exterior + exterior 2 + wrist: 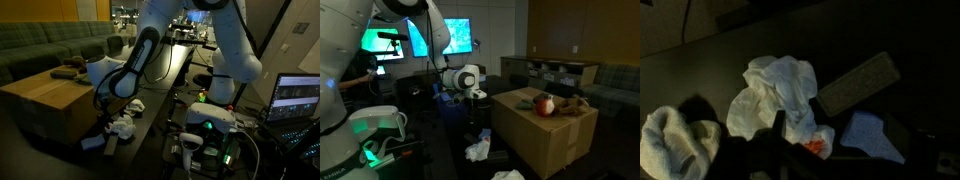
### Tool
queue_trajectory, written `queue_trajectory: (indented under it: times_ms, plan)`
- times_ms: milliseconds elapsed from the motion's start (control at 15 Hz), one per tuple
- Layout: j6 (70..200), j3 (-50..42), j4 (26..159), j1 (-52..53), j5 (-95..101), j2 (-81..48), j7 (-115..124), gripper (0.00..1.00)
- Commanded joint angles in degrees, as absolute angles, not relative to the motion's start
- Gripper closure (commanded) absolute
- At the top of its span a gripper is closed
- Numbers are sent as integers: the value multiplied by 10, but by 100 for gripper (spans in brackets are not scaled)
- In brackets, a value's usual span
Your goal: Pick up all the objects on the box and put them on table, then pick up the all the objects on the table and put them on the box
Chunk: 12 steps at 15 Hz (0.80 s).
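My gripper [838,150] hangs open well above the black table [700,60], beside the brown cardboard box [40,98]. Under it in the wrist view lie a crumpled white plastic bag with a red-orange spot [815,147], a blue piece [872,135] and a dark remote-shaped bar [858,83]. A pale grey rounded cloth [675,145] sits at the lower left. The left finger [778,125] stands over the white bag's edge. On the box [545,135] rest a red toy [545,104] and a brownish thing [575,105]. Nothing is held.
A green sofa [45,45] stands behind the box. Lit screens [450,38] glow at the back, and a laptop [298,98] sits by the robot base [210,120]. Cables and a green-lit unit [375,130] crowd the near end of the table.
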<state>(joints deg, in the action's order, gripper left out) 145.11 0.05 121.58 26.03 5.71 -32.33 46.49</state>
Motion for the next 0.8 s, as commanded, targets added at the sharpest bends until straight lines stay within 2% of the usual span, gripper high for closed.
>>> queue_trajectory:
  times_ms: [0,733]
  plan:
    - [1454,4,1185,281,46,-349,544,0]
    - [1518,4,1149,311,46,-437,687,0]
